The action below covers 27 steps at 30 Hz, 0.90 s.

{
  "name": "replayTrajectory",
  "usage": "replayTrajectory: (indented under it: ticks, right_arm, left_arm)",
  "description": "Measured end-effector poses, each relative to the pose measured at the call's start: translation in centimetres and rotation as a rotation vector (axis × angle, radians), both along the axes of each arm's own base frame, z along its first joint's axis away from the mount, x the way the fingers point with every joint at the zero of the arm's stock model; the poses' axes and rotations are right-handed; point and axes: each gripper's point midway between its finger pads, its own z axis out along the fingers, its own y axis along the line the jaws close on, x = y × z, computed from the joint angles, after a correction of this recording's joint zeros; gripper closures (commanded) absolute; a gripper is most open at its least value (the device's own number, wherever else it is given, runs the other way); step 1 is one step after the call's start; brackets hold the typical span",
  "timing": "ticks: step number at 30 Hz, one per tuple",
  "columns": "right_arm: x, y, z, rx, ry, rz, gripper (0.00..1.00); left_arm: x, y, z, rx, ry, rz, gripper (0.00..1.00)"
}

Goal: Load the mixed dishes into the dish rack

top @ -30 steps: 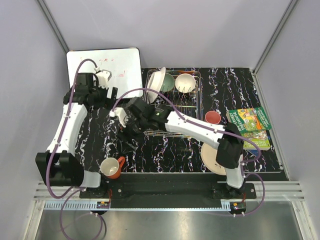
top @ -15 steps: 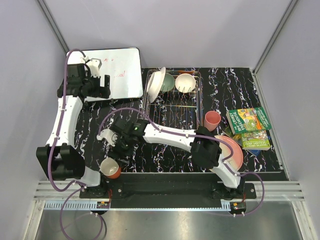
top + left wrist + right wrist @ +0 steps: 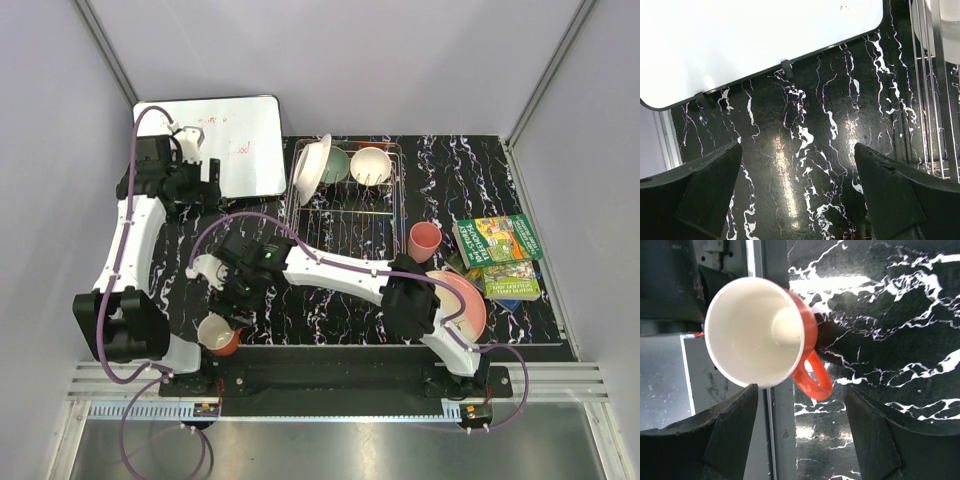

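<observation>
The orange mug (image 3: pixel 757 330) stands upright, mouth up, just beyond the tips of the right gripper (image 3: pixel 801 390), a little toward one finger. Its handle (image 3: pixel 812 377) points into the gap. These fingers are apart and hold nothing. The left gripper (image 3: pixel 797 150), also spread wide, is far off by the whiteboard (image 3: pixel 740 45). A second ago the right gripper was beside the dish rack (image 3: pixel 345 205); the mug has not moved.
</observation>
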Motion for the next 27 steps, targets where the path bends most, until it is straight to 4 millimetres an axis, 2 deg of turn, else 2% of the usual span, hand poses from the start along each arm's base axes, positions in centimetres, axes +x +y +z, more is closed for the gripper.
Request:
replayTrajectory:
  ticks: [10,16,19,27]
  right_arm:
    - [0.1,0.3,-0.3,0.0,-0.008,0.002,0.23]
    - [0.5,0.5,0.0,0.005,-0.028,-0.008,0.23]
    - [0.9,0.8,0.5,0.014,-0.047,-0.018,0.23]
    - [1.5,2.6,3.4,0.096,-0.067,-0.023,0.23]
  left_arm:
    - [-0.8,1.1,0.6,0.011,-0.027,0.012,0.01]
    - [-1.1,1.3,-0.2,0.013,-0.019,0.008,0.01]
    - [-1.2,1.2,-0.5,0.011,-0.011,0.002,0.01]
    - [-1.3,1.5,-0.7,0.017,-0.011,-0.003,0.01]
